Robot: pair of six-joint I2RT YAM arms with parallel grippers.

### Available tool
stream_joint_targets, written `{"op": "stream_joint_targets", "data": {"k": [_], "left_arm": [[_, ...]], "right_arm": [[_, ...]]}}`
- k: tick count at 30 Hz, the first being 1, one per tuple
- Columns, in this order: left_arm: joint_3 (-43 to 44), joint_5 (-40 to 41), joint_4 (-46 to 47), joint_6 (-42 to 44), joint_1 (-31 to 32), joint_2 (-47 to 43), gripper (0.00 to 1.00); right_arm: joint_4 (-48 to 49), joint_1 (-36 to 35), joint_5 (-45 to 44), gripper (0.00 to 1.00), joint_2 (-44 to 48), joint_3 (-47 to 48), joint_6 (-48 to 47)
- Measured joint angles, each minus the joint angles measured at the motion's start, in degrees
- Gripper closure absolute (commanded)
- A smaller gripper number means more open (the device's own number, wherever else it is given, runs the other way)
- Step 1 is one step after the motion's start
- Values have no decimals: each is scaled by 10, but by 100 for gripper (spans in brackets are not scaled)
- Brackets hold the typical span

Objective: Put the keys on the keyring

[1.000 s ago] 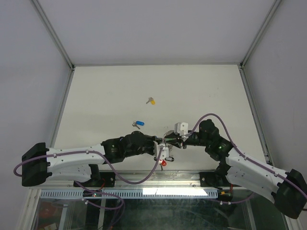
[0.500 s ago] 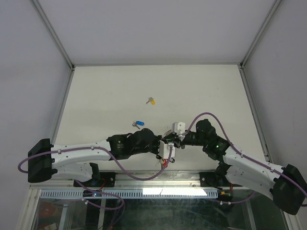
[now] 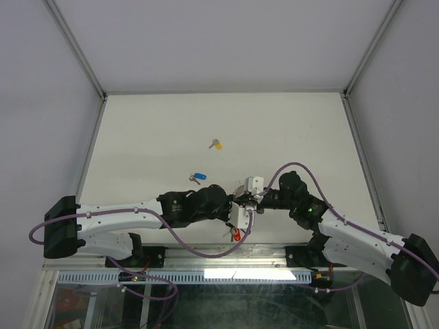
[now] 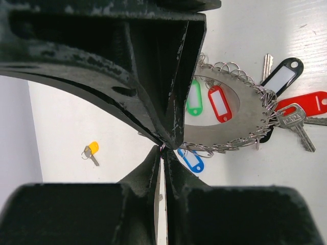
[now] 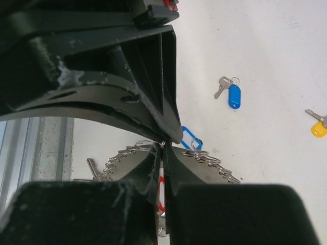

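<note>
The keyring is a wide silver ring fringed with small split rings, keys and red, green, blue and black tags. Both grippers meet tip to tip at its rim. My left gripper is shut there, a sliver of wire showing between its tips. My right gripper is shut on a small split ring at the same spot, with the keyring just beyond. In the top view the two grippers hide most of the ring. Two loose keys lie apart: the blue-tagged key and the yellow-tagged key.
A red tag of the ring hangs below the grippers near the table's front edge. The white table is bordered by frame posts and grey walls. The loose keys also show from the right wrist: blue key, yellow key.
My right gripper has closed its jaws. Both arms have edged together, the left one shifting right, and the red tag has moved slightly right and down.
</note>
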State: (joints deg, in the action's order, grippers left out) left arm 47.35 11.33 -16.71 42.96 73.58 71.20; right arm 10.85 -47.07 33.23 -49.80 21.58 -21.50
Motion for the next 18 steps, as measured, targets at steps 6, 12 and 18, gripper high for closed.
{"op": "stream_joint_targets", "data": {"k": [6, 12, 18], "left_arm": [[-11, -2, 12, -7, 0, -17, 70], [-104, -27, 100, -49, 3, -163, 64], [-194, -37, 225, -106, 3, -250, 64]], "right_arm": [[33, 1, -3, 100, 18, -28, -9], [145, 31, 10, 100, 45, -106, 14], [320, 64, 47, 100, 24, -174, 67]]}}
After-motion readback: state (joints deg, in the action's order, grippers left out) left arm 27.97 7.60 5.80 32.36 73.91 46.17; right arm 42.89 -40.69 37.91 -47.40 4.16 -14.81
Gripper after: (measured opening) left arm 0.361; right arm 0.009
